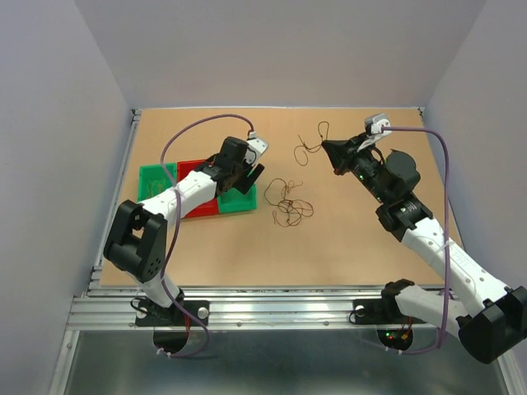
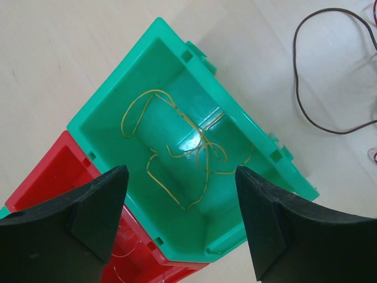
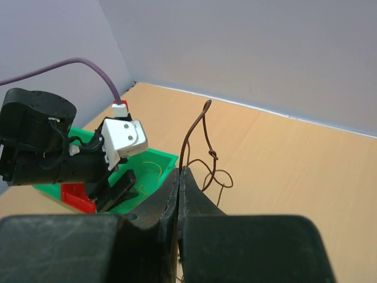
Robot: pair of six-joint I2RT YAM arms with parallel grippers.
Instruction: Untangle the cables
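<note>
A tangle of thin brown and dark cables (image 1: 288,206) lies on the table's middle. My right gripper (image 1: 335,154) is shut on a separate brown wire (image 1: 310,144), which loops up from the closed tips (image 3: 180,171) with a small knot (image 3: 212,156) in it. My left gripper (image 1: 249,176) hangs open over a green bin (image 2: 235,118). A thin yellow wire (image 2: 177,153) lies curled on the bin's floor between and beyond the fingers (image 2: 109,197), and nothing is held. A brown strand (image 2: 303,109) lies on the table beside the bin.
A red bin (image 1: 194,171) and another green bin (image 1: 151,181) sit joined to the first at the table's left. The red bin (image 2: 41,183) holds faint thin wires. Purple arm cables (image 1: 198,123) arc above the table. Grey walls enclose three sides.
</note>
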